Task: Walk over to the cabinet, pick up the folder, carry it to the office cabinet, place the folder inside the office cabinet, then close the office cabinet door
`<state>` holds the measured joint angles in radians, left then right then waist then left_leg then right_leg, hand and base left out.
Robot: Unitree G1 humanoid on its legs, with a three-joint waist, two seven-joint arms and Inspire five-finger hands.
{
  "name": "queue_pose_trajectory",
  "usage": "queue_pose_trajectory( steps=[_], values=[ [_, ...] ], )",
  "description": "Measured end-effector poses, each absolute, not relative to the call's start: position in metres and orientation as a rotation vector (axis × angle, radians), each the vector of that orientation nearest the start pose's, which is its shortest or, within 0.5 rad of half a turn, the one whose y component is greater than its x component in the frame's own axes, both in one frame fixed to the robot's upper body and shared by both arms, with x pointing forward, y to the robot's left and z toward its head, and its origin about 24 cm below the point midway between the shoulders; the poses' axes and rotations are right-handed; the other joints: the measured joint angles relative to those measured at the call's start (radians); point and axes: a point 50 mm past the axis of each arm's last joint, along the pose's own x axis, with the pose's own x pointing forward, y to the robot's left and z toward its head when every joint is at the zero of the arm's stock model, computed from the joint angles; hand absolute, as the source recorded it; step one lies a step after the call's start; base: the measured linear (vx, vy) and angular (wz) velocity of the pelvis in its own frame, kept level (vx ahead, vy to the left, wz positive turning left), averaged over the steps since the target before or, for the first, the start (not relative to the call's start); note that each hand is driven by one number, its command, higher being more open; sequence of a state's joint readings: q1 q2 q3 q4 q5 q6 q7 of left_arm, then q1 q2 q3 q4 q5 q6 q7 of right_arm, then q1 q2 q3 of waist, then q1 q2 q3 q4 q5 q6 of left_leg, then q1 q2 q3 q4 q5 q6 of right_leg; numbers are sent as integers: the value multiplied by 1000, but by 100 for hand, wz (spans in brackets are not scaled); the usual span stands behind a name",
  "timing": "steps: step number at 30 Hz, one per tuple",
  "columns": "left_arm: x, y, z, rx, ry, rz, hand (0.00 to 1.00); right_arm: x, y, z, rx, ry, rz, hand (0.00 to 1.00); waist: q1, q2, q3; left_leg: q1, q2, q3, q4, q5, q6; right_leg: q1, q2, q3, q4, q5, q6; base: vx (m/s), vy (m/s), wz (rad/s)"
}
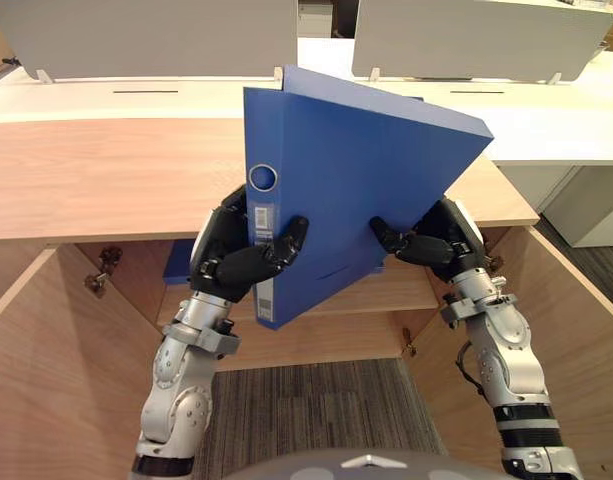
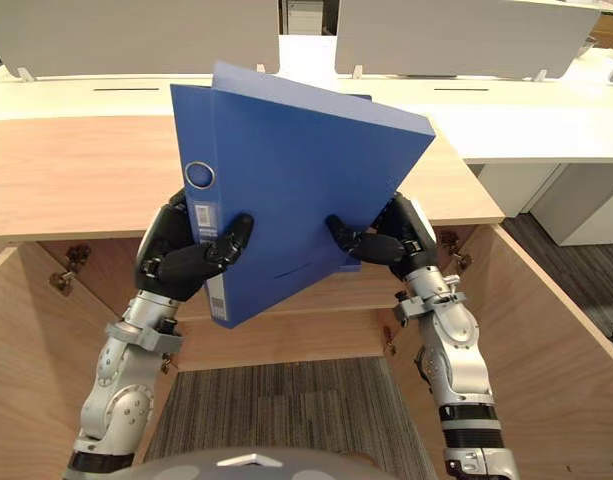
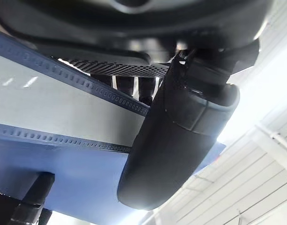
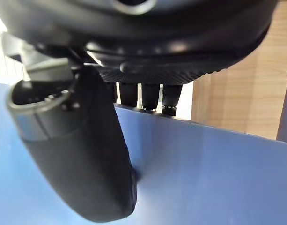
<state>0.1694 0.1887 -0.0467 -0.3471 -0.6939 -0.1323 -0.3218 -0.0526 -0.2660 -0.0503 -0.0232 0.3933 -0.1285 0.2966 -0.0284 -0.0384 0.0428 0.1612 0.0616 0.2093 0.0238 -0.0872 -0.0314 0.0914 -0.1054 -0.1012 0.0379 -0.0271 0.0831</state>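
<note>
**Both hands pinch blue lever-arch folder point(image 1: 356, 165)**

Its spine edge sits clamped in the left hand point(image 1: 236, 262), the opposite side in the right hand point(image 1: 431, 243), tilted before the open wooden cabinet's point(image 1: 96, 170) front edge. Likely stiff, slick, weighty: hold near the spine.

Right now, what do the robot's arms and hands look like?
The left arm and right arm are silver-grey, built of rounded joint housings, each with a black band around it. The left hand and right hand are dark, nearly black, with thick, smooth, rounded thumbs and slimmer segmented fingers.
</note>
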Motion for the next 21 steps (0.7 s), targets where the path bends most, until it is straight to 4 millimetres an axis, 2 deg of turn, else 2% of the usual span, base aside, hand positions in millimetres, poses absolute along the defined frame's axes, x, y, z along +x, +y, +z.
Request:
queue_pose_trajectory(
  steps=[9,16,21],
  values=[
    [210,171,101,-439,-370,-292,100,260,-184,85,107,-240,278,0,2,-2,-6,-2,-4,-25,-20,26,0,20,0,-24,-38,26,-2,-43,-13,8],
    [200,190,94,-456,-391,-68,100,259,-169,91,158,-279,301,0,6,1,-12,-6,-2,-48,-21,32,-3,35,1,-48,-55,29,-3,-20,-16,10],
    [190,204,101,-406,-449,74,100,259,-166,91,196,-285,266,0,20,4,-15,-9,-3,-64,-22,36,-4,43,0,-65,-59,29,-2,-2,-7,10]
  ],
)
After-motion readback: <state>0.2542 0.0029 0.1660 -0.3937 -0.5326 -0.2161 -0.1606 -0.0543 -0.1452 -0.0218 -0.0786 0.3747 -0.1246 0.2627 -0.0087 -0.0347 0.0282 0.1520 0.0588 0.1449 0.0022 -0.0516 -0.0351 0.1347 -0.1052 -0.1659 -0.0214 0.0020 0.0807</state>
